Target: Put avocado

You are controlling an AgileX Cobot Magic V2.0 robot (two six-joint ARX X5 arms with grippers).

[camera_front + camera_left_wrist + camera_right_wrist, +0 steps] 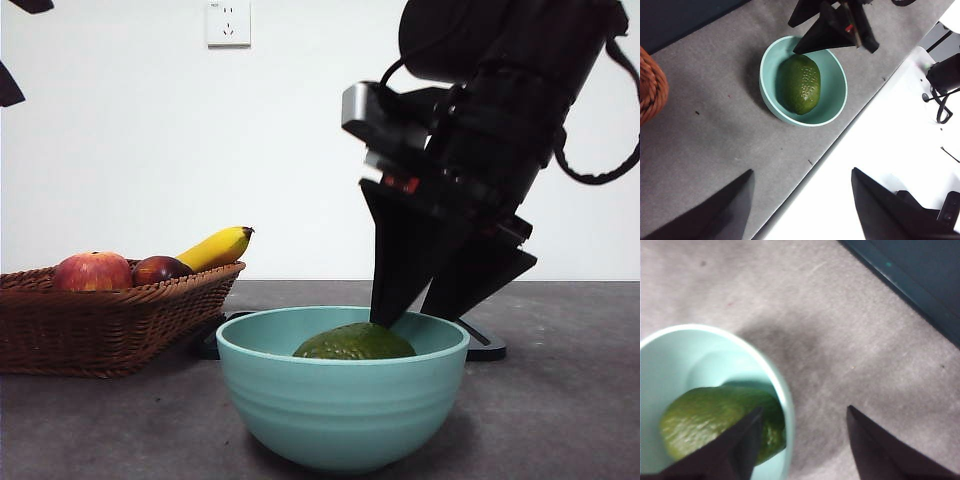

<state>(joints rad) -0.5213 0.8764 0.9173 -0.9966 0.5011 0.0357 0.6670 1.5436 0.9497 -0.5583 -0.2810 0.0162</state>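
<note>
Teal bowl (342,415) holds the avocado (354,343); right gripper (802,415) fingers spread, seemingly astride its rim.

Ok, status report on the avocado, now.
Right pincer open, over bowl's far rim. Left pincer open, waiting off to the side. Avocado in bowl, released. Nothing in the way.

A grey table (560,400) carries a teal bowl (342,410); beside it, a wicker basket (110,325).
</note>
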